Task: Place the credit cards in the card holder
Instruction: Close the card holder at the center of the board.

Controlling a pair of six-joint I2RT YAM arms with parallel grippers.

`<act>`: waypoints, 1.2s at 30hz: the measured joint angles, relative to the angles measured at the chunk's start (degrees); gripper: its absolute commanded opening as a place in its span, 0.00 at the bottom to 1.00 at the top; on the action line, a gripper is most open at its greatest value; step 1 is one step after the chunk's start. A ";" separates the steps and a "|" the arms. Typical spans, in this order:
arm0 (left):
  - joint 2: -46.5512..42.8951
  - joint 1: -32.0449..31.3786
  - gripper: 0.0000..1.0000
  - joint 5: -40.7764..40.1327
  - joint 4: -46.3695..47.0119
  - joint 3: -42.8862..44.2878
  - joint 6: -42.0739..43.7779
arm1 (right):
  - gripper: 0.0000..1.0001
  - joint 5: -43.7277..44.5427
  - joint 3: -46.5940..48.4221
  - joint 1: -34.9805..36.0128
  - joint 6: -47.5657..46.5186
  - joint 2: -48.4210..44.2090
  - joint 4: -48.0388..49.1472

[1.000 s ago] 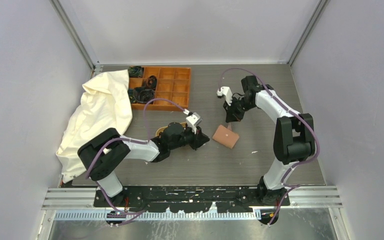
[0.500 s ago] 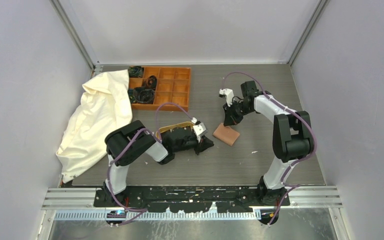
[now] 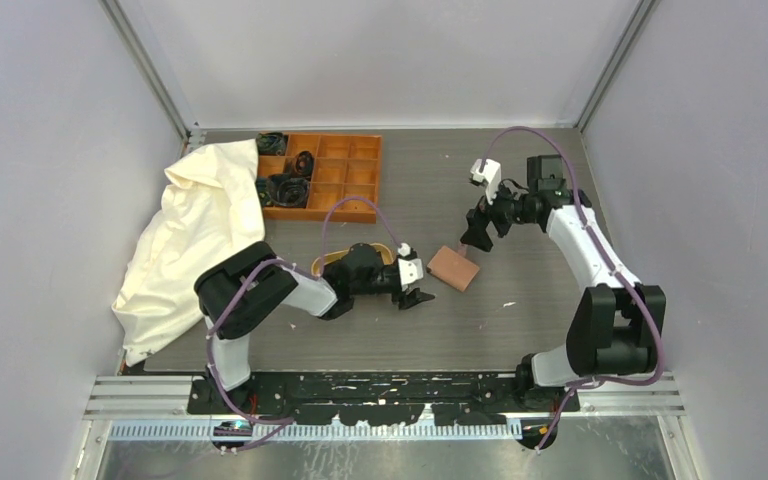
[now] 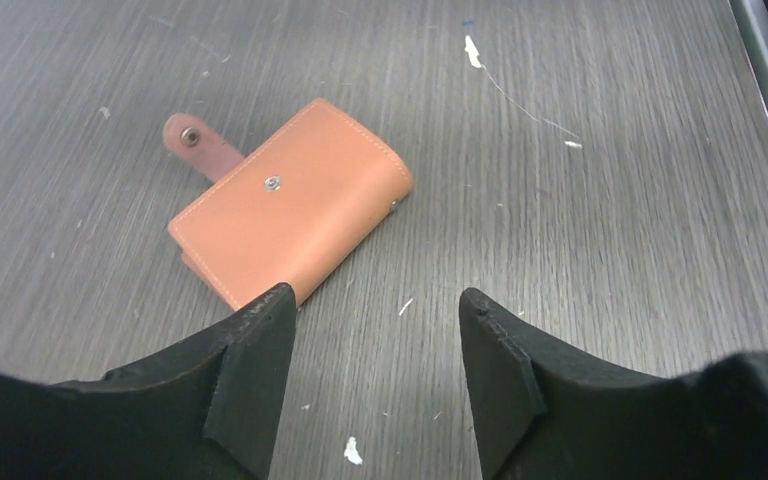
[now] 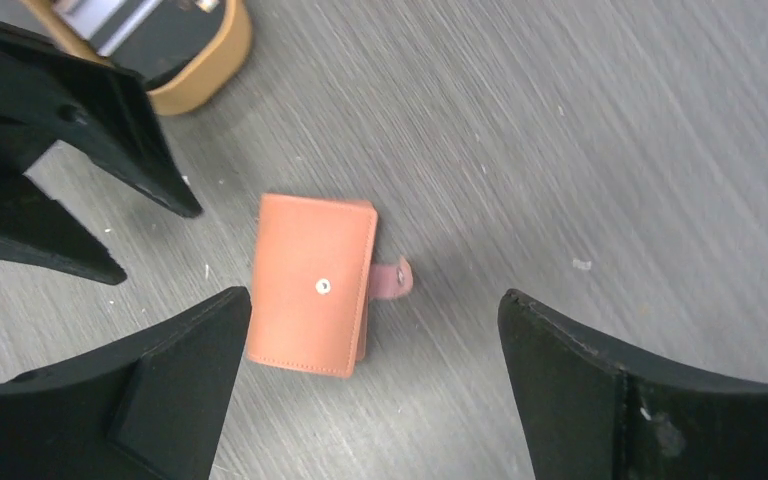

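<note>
Checking my feeds: left gripper (image 4: 375,310) and right gripper (image 5: 375,300) both have jaws apart, holding nothing. Between them the card holder (image 3: 453,268) lies folded mid tabletop (image 3: 410,170), snap tab (image 4: 200,145) undone.

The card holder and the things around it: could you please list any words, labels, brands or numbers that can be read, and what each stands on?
No text can be read in any view.
card holder: plain leather with a bare metal snap; no brand stamp shows.
compartment box, cloth, wooden tray: no lettering seen; they are too small in the top view to rule out fine print.
</note>
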 measured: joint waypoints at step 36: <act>5.42 2.14 0.51 18.45 -36.57 21.70 13.70 | 0.34 1.86 28.63 -0.87 3.13 37.70 -27.21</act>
